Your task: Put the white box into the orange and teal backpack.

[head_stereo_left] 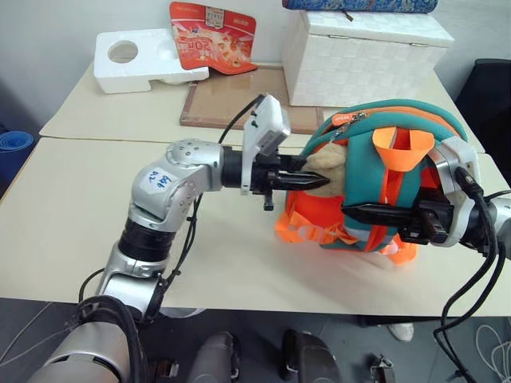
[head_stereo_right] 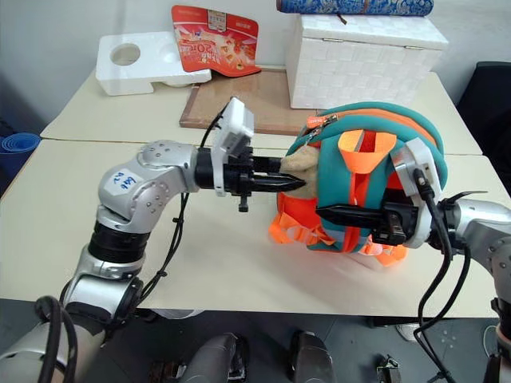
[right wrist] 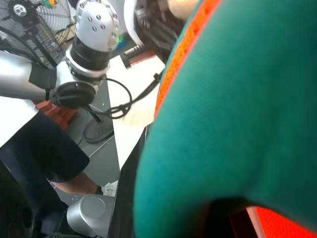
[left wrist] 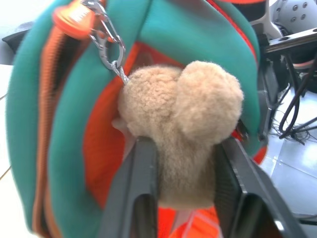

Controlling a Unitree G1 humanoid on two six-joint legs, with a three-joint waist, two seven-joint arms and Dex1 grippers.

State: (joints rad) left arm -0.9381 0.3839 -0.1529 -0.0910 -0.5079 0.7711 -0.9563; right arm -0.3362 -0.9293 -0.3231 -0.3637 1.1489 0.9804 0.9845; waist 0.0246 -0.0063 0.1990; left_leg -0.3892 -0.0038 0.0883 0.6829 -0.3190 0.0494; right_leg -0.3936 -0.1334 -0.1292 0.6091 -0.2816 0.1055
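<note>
The left hand (left wrist: 184,198) clamps the plush head (left wrist: 184,124); the right hand (head_stereo_left: 375,214) is clenched on a teal strap of the orange and teal backpack (head_stereo_left: 399,159), upright on the worktop (head_stereo_left: 72,207). Pulling the dangling plush risks tipping it.

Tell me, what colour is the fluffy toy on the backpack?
Tan. The plush toy shows best in the left wrist view, between the left gripper's fingers.

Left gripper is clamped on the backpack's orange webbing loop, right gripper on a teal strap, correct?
Not quite. The left gripper is closed on the tan plush head, not the loop; the left wrist view shows it between the fingers. The right gripper is on the backpack's teal strap.
</note>
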